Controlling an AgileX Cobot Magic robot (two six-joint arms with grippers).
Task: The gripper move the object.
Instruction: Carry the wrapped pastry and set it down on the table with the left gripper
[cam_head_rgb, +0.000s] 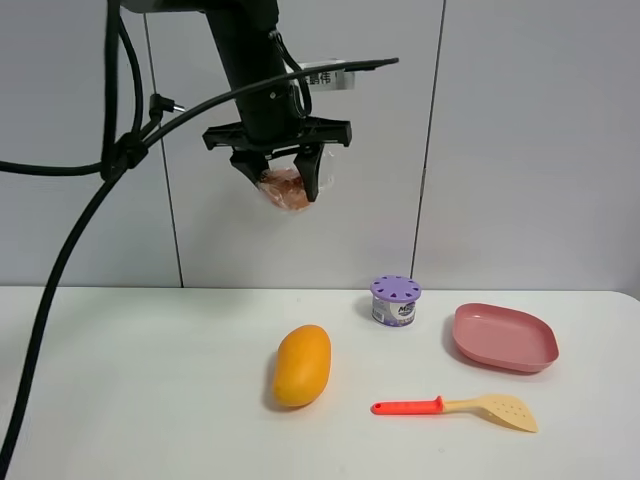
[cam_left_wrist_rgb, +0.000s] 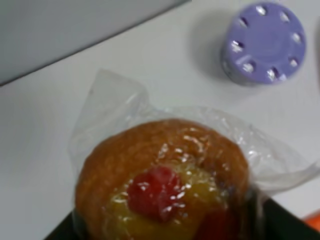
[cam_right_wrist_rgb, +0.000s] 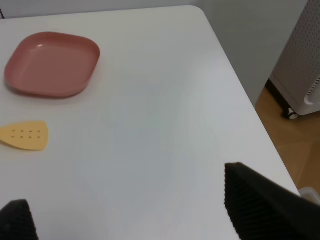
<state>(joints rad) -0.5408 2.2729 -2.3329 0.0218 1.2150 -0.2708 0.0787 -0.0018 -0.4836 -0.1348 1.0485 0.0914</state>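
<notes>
My left gripper (cam_head_rgb: 286, 186) is high above the table, in front of the back wall, shut on the wrapped pastry (cam_head_rgb: 284, 190). In the left wrist view the pastry (cam_left_wrist_rgb: 162, 187) fills the near field: round, brown, with a red spot and yellow centre, in crinkly clear plastic. My right gripper (cam_right_wrist_rgb: 130, 220) is out of the exterior view; its wrist view shows two black fingertips (cam_right_wrist_rgb: 265, 210) set wide apart over the table's right end, with nothing between them.
On the white table (cam_head_rgb: 150, 380) lie a yellow-orange mango (cam_head_rgb: 301, 365), a purple-lidded round container (cam_head_rgb: 395, 301), a pink plate (cam_head_rgb: 503, 337) and a red-handled spatula (cam_head_rgb: 455, 405). The table's right edge (cam_right_wrist_rgb: 235, 85) drops to a wooden floor beside a white appliance (cam_right_wrist_rgb: 302, 65).
</notes>
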